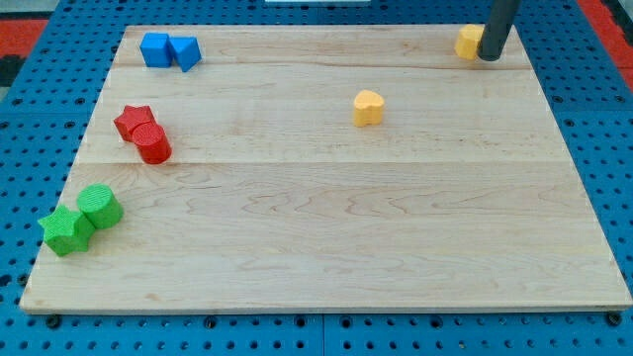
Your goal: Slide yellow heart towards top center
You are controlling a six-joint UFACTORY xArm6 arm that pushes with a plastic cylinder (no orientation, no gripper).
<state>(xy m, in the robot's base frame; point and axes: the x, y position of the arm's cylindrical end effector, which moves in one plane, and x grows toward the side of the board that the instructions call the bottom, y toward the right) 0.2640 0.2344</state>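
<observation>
The yellow heart (368, 107) lies on the wooden board, right of centre in the upper half, standing alone. My tip (489, 57) is at the view's top right, touching the right side of a second yellow block (468, 42) whose shape is partly hidden by the rod. The tip is well to the upper right of the yellow heart, apart from it.
A blue cube (155, 49) and a blue triangular block (185, 52) sit together at the top left. A red star (134, 121) and red cylinder (152, 143) touch at the left. A green cylinder (100, 206) and green star (65, 229) sit at the lower left. The board's edge (326, 310) runs along the bottom.
</observation>
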